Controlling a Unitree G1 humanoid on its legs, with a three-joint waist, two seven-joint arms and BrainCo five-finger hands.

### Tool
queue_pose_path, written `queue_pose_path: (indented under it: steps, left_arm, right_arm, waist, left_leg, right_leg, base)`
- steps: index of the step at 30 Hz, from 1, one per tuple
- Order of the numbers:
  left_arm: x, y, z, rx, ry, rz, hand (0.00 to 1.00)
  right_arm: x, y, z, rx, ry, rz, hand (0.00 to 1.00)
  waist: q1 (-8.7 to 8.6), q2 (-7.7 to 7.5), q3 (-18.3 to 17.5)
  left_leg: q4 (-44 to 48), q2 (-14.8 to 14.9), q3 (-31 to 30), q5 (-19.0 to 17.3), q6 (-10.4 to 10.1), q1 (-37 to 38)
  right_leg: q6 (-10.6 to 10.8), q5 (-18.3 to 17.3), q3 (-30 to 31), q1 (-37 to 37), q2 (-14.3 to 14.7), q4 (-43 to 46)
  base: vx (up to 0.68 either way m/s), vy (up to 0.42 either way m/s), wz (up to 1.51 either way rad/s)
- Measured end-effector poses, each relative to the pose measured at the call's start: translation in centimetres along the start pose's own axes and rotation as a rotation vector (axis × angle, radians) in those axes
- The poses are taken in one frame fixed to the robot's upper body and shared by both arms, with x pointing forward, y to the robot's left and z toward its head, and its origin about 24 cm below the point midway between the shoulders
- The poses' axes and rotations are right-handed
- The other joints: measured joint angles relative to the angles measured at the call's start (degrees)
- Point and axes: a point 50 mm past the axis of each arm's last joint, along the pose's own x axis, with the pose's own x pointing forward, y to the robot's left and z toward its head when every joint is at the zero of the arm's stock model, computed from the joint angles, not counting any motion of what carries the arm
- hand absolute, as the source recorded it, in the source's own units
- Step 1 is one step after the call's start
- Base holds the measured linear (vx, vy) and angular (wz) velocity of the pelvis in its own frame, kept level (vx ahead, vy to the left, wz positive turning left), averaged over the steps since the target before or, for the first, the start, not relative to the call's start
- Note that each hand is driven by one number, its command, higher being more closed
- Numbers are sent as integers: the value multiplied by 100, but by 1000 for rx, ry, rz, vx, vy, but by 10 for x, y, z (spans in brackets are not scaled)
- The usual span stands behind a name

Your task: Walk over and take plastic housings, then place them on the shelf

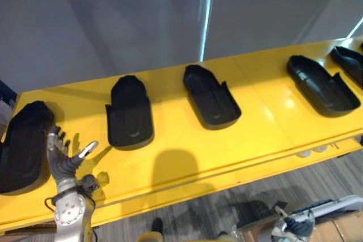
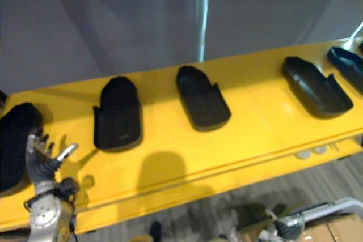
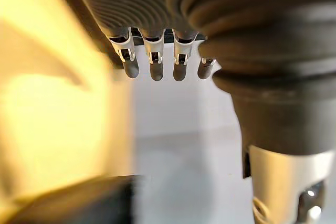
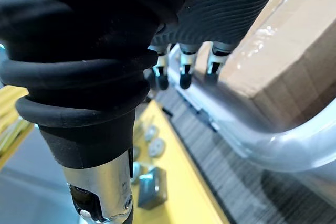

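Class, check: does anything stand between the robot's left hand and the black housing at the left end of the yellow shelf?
Nothing visible does. The open left hand is held up right beside the housing on the yellow shelf, with its fingers at the housing's edge. Whether they touch cannot be told.

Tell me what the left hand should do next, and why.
Probably draw the left hand back off the yellow shelf. Its fingers are spread and hold nothing, and the leftmost housing beside it already lies on the shelf, so nothing there seems left to do. The right hand hangs low by a cardboard box, also empty.
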Motion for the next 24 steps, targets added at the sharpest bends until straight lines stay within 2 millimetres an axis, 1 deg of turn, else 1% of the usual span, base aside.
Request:
queue_pose_path:
  steps: [2,4,5,6,8,9,11,14,16,19,22,24]
  left_arm:
    - [1,5,17,-40,-113,82,0]
    - [-2,18,34,-89,-229,235,0]
    - [-4,22,38,-102,-255,282,0]
    - [-8,30,44,-127,-304,406,0]
    - [-13,39,46,-141,-328,530,0]
    - [-17,45,45,-140,-331,624,0]
    - [-24,53,42,-139,-311,726,0]
    - [-33,57,35,-150,-271,823,0]
    - [-35,59,29,-143,-243,863,0]
    - [-39,66,18,-136,-172,923,0]
    - [-44,73,2,-119,-89,975,0]
    - [-48,82,-14,-101,-6,1020,0]
  right_arm:
    - [-1,-1,-4,-7,14,-1,0]
    - [-2,-2,-5,-5,14,-7,0]
    - [-3,-2,-5,-5,15,-8,0]
    - [-4,-2,-7,-5,21,-11,0]
    - [-6,-1,-9,-4,28,-9,0]
    - [-7,0,-10,-2,33,-6,0]
    - [-9,2,-11,1,38,-3,0]
    - [-11,4,-15,-20,47,14,0]
    - [-12,6,-17,-33,53,26,0]
    - [-13,8,-18,-43,51,42,0]
    - [-14,8,-18,-51,49,49,0]
    - [-14,11,-17,-56,44,61,0]
  waist:
    - [3,4,1]
    - [-1,10,-2]
    - [-2,12,-3]
    - [0,16,-4]
    - [0,23,-7]
    - [1,32,-12]
    - [2,53,-25]
    - [17,86,-50]
    - [17,101,-60]
    - [28,95,-73]
    - [35,49,-124]
    - [34,13,-146]
  left_leg:
    - [0,-5,-10,0,0,0]
    - [0,-17,-32,8,7,5]
    - [0,-22,-50,14,10,4]
    - [0,-34,-106,29,16,-1]
    - [-1,-40,-129,41,17,-3]
    - [-2,-41,-144,47,21,0]
    - [-25,-42,-153,49,23,2]
    - [-27,-40,-193,61,11,1]
    - [-27,-34,-256,81,0,0]
    - [-27,-12,-266,96,-9,-1]
    - [-23,-6,-265,100,-5,7]
    - [-2,-7,-263,106,2,10]
  right_leg:
    - [-4,-3,-5,-1,-5,21]
    - [-4,-2,-14,0,-18,37]
    - [-4,-3,-24,2,-22,43]
    - [-5,-3,-54,15,-29,50]
    - [-6,-4,-109,33,-35,56]
    - [-8,-5,-133,53,-36,57]
    - [-10,-6,-141,60,-38,64]
    - [-22,-18,-163,89,-29,67]
    - [-64,-46,-191,107,-16,70]
    - [-53,-40,-202,107,6,82]
    - [-31,-26,-204,116,8,77]
    - [-31,-26,-204,116,7,75]
  base:
    - [0,0,0]
    - [0,0,2]
    - [0,0,9]
    - [0,0,11]
    - [-25,-8,11]
    - [-42,-12,9]
    - [-48,-8,4]
    - [-47,-12,6]
    - [-41,-24,11]
    - [-8,-6,2]
    - [0,0,0]
    - [0,0,0]
